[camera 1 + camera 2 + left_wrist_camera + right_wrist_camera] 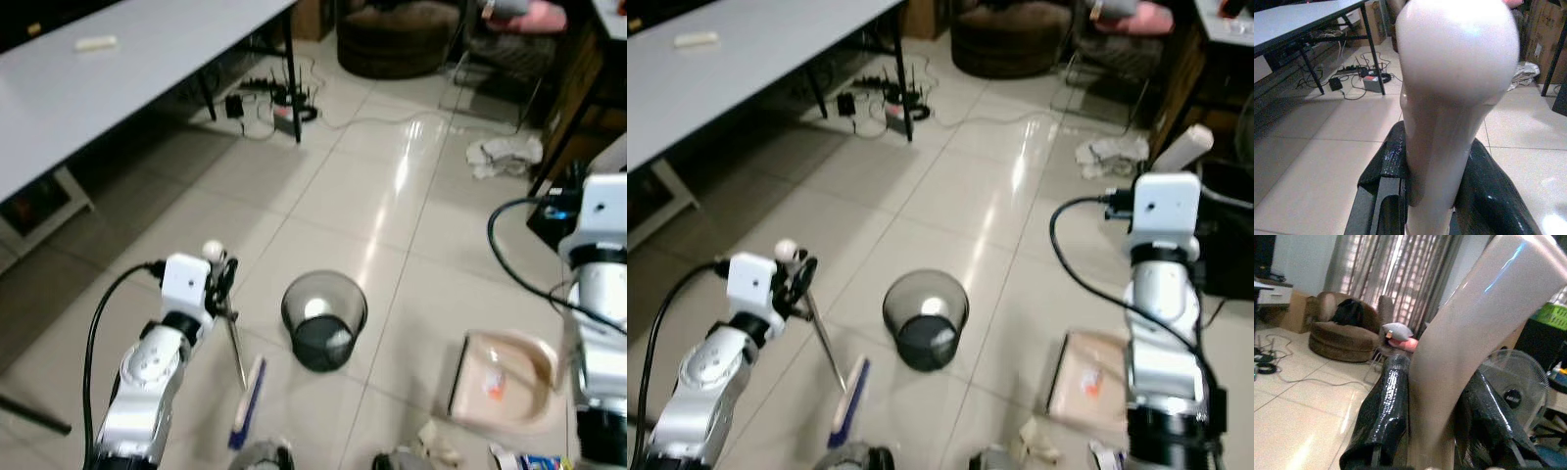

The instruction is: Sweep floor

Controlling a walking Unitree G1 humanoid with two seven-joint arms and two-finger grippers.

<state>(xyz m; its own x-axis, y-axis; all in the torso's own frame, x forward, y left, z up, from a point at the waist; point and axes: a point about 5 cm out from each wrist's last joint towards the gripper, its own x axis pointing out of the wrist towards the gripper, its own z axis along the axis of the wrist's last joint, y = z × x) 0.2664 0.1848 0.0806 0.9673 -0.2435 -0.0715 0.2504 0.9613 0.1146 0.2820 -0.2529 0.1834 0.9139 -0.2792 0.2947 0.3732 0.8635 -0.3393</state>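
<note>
My left gripper [223,282] is shut on the broom's thin handle, just below its white knob [1454,73]. Its black fingers [1385,191] clamp either side of the handle. The stick slants down to the blue brush head [247,399], which rests on the tiled floor. My right gripper [1436,379] is shut on the beige dustpan handle [1183,149]. That handle rises above the wrist box at the right. The beige dustpan [502,380] rests on the floor below it with an orange scrap inside.
A black mesh waste bin [323,318] stands on the floor between broom and dustpan. Litter [438,446] lies by my feet. A grey table [118,69] stands at the left with cables [279,103] by its leg. Farther off are a crumpled cloth [505,155] and a brown pouf [397,39].
</note>
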